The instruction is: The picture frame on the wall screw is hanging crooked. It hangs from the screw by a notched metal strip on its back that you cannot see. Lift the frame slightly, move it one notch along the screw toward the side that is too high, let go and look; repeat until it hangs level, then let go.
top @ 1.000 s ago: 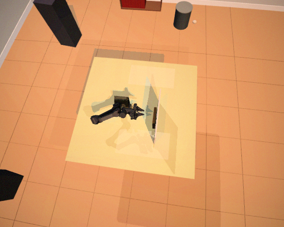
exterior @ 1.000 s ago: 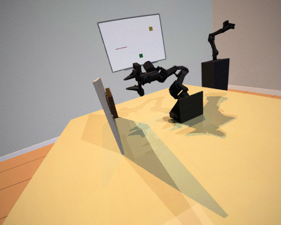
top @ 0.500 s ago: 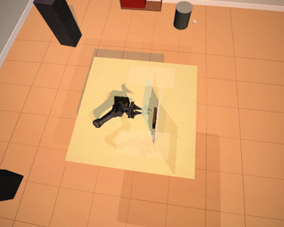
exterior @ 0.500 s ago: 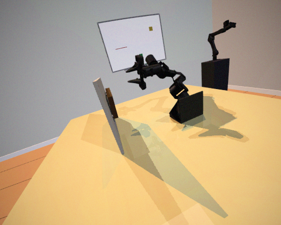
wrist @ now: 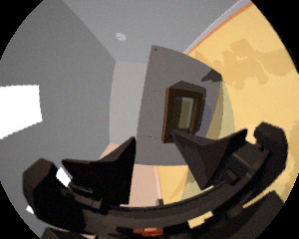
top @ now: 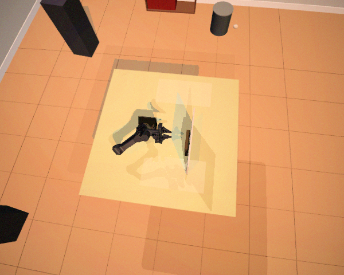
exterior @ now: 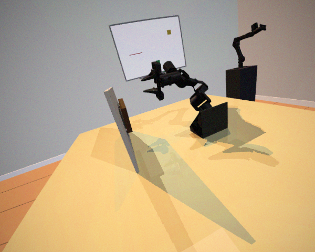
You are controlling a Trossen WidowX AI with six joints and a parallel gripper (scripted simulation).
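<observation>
Top view: warm, bright light over the tabletop; several overlapping shadows, some greenish, some tan, run in different directions. Exterior view: similar layered shadows; whiteboard evenly lit, no glare. Faint grain in both. Wrist view: dimmer, round fisheye image, black corners, straight edges bowed. White patch at left, blown out. Gripper fingers near-black, little surface detail. Light sources: cannot be determined.

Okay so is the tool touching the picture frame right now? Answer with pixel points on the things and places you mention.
No, the tool [top: 171, 134] [exterior: 142, 85] [wrist: 153, 135] stands apart from the frame [top: 187, 143] [exterior: 125, 115] [wrist: 166, 117], with a gap between.
</observation>
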